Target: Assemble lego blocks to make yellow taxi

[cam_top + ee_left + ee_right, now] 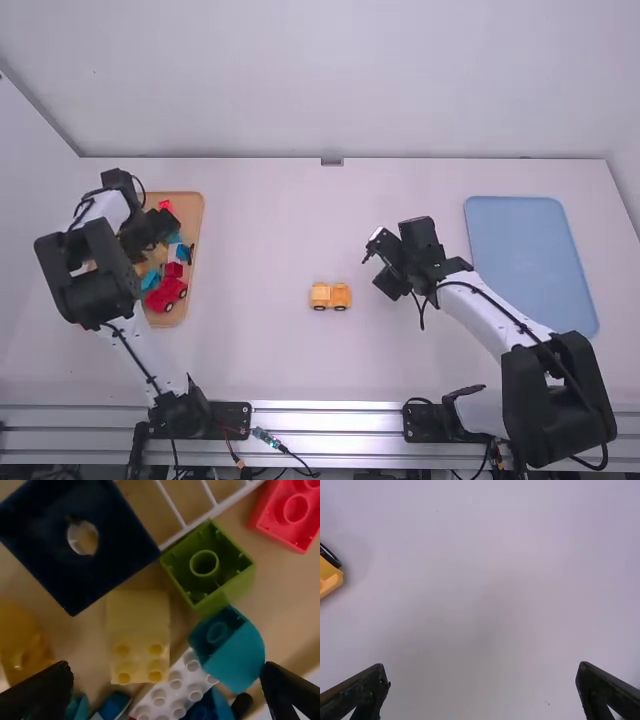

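My left gripper (150, 235) is over the tray of blocks at the left. In the left wrist view that gripper (167, 682) is open above a pale yellow block (138, 635), whose studs show between the fingers. A rounded teal block (232, 652) is close to one fingertip. The yellow-orange car base (330, 296) stands on its wheels at the middle of the table. To its right, my right gripper (384, 264) hangs over the table; in the right wrist view this gripper (483, 677) is open and holds nothing, with part of the car base (329, 577) off to one side.
The wooden tray (190, 210) holds a red wheeled piece (166, 294). Around the yellow block lie a green block (207, 565), a white studded piece (175, 687), a dark blue plate (100, 585) and a red block (290, 512). A blue tray (530, 260) lies at the right.
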Robot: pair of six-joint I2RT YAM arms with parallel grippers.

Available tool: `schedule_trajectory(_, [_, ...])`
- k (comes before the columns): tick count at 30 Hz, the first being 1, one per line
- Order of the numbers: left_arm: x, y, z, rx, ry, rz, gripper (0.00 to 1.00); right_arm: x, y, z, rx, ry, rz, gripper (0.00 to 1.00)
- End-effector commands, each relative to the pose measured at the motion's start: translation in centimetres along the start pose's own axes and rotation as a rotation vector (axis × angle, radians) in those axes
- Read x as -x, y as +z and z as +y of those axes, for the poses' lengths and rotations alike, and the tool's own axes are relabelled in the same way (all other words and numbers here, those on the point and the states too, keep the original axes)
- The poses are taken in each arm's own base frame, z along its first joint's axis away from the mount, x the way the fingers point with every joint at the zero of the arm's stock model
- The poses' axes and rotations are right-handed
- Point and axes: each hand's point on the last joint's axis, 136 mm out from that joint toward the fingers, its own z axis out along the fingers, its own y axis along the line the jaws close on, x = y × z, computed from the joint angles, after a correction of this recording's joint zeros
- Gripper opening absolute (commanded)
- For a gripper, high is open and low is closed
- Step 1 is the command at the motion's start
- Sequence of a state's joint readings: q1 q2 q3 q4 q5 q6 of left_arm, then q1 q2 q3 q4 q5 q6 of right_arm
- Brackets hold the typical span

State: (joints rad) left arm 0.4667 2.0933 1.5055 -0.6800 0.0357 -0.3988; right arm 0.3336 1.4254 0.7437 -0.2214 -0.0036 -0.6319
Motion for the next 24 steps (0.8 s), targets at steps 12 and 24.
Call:
schedule_trajectory(12, [-1.3, -0.4, 1.9, 0.014, -0.003, -0.042, 0.99, 0.3, -0.4, -0.2, -0.014, 0.003, -0.014, 0.99])
schedule_trajectory(24, [0.0, -1.9, 1.6, -0.046, -0.008, -0.070, 0.88, 0.2, -0.4, -0.3, -0.015, 0.005, -0.011, 0.99])
